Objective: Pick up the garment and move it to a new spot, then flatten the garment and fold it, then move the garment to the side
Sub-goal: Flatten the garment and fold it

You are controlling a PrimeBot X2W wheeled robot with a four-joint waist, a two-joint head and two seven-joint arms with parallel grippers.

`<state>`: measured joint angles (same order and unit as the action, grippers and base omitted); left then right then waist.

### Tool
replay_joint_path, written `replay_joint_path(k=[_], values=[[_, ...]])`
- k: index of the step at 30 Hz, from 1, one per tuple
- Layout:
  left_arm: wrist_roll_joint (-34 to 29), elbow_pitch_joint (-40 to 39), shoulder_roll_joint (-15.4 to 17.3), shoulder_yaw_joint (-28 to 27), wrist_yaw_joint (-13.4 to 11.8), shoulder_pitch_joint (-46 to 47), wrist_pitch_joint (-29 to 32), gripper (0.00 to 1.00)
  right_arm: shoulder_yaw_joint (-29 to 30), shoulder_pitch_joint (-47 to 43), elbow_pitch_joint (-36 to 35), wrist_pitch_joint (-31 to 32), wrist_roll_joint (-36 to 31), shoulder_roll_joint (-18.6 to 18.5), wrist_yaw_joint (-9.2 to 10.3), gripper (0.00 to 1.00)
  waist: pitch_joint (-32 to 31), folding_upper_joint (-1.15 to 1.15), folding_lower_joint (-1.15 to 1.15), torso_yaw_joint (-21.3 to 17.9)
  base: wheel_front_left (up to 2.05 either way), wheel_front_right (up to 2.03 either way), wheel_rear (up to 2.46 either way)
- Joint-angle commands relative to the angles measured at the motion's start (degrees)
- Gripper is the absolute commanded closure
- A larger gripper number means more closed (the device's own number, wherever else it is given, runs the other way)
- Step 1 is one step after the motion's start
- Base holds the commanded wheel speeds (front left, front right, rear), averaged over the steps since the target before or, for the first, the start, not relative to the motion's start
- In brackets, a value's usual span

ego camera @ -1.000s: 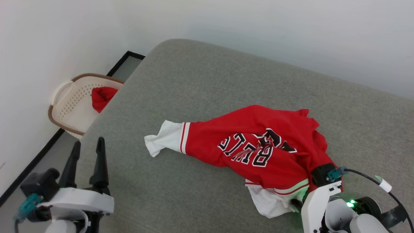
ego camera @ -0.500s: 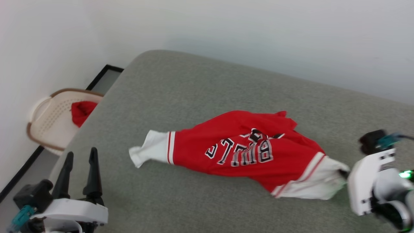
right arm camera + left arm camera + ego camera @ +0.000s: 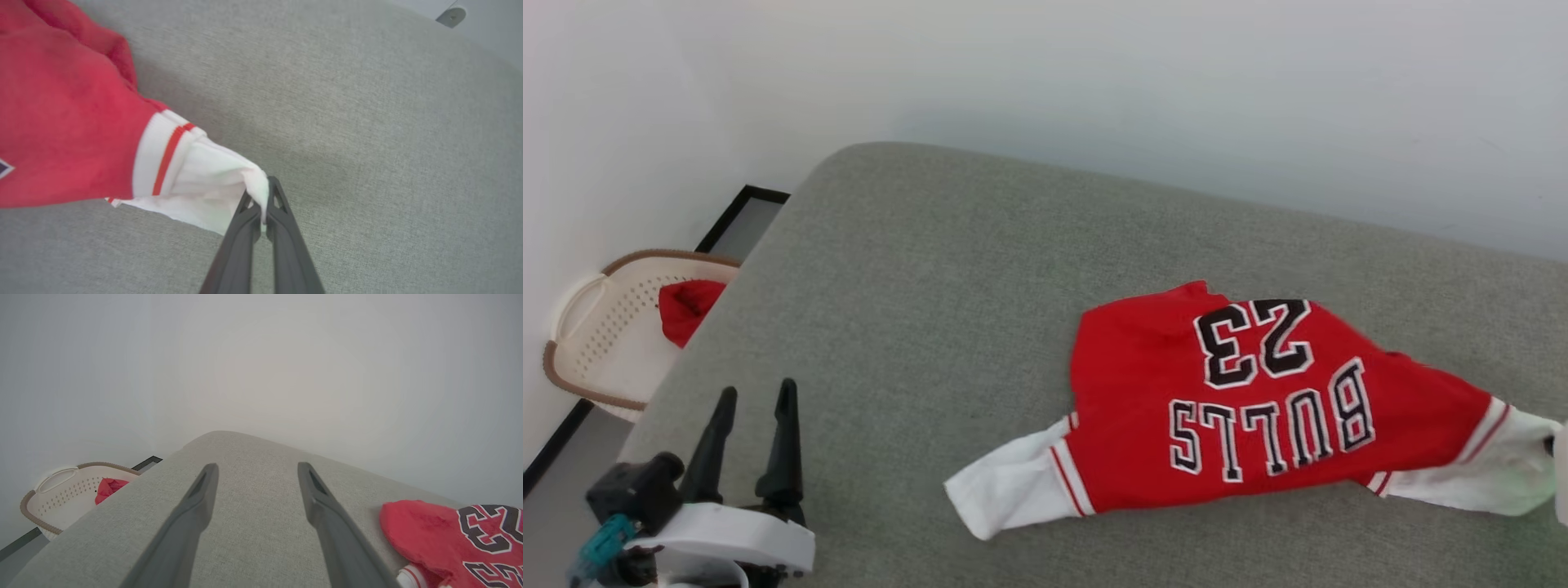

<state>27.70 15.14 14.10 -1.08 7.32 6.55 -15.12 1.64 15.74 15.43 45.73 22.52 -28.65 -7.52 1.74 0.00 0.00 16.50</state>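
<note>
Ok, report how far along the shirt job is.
Done: the right gripper has its jaws shut on a white sleeve of the shirt. In hand: the move, shirt resting on the grey cushion. Left: flattening, folding, moving aside; it lies rumpled, the left gripper is open.

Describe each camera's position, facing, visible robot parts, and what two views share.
Head view: from the head, down at the grey cushion and Bulls shirt; left end effector lower left.
Left wrist view: along open fingers toward the wall.
Right wrist view: along the right end effector pinching the white sleeve.
Shared: head and left wrist show the laundry basket.
</note>
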Motion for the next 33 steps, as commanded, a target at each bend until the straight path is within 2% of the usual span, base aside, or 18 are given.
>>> replay_joint_path(k=[1, 4, 7, 8, 9, 10, 11, 19, 24, 28, 33], values=[[0.47, 0.12, 0.26, 0.37, 0.22, 0.37, 0.01, 0.0, 0.82, -0.09, 2.05, -0.89, -0.83, -0.11, 0.05, 1.0, 0.17, 0.0, 0.0, 0.12, 0.0, 0.0, 0.0], [0.97, 0.55, 0.59, 1.11, 0.22, 0.59, 0.01, 0.0, 1.79, 0.75, 6.06, -2.63, -1.11, 0.94, 0.05, 1.0, 0.47, 0.0, 0.0, 0.13, 0.0, 0.0, 0.0], [1.79, 0.89, 1.12, 2.61, 0.22, 0.98, 0.01, 0.0, 2.18, 2.01, 9.91, -4.95, -1.29, 1.7, 0.05, 0.71, 0.74, 0.0, 0.0, 0.01, 0.0, 0.0, 0.0], [2.31, 1.01, 1.36, 3.09, 0.22, 1.01, 0.01, 0.0, 2.03, 2.4, 11.09, -5.68, -1.44, 1.92, 0.05, 0.56, 0.78, 0.0, 0.0, -0.07, 0.0, 0.0, 0.0], [2.64, 1.09, 1.63, 3.53, 0.22, 1.06, 0.01, 0.0, 1.85, 2.86, 11.99, -6.42, -1.69, 2.11, 0.05, 0.24, 0.8, 0.0, 0.0, -0.21, 0.0, 0.0, 0.0], [2.64, 1.09, 1.63, 3.53, 0.22, 1.06, 0.01, 0.0, 1.85, 2.86, 11.99, -6.42, -1.69, 2.11, 0.05, 0.24, 0.8, 0.0, 0.0, -0.21, 0.0, 0.0, 0.0], [3.14, 1.35, 2.26, 3.96, 0.22, 1.16, 0.01, 0.0, 1.58, 3.86, 13.58, -7.52, -1.71, 2.61, 0.05, 0.0, 0.73, 0.0, 0.0, -0.65, 0.0, 0.0, 0.0], [5.13, 1.27, 5.04, 6.15, 0.22, 1.3, 0.01, 0.0, 0.28, 6.48, 14.41, -8.88, -0.82, 2.62, 0.06, 0.0, -0.21, 0.0, 0.0, -3.29, 0.0, 0.0, 0.0], [7.19, 0.68, 8.15, 8.82, 0.23, 1.06, 0.19, 0.0, -0.71, 7.09, 10.17, -10.41, 0.18, 2.95, 0.06, 0.0, -0.88, 0.0, 0.0, -6.22, 0.0, 0.0, 0.0], [8.9, -1.28, 10.98, 11.13, 0.23, 1.27, 2.13, 0.0, -0.32, 5.15, 4.89, -14.16, 0.42, 3.27, 0.06, 0.0, -1.06, 0.0, 0.0, -8.76, 0.0, 0.0, 0.0], [11.35, -4.35, 14.31, 13.23, 0.22, 0.83, 6.23, 0.0, 1.72, 1.58, -2.14, -22.8, -1.53, 5.16, 0.06, 0.0, -0.92, 0.0, 0.0, -11.95, 0.0, 0.0, 0.0]])
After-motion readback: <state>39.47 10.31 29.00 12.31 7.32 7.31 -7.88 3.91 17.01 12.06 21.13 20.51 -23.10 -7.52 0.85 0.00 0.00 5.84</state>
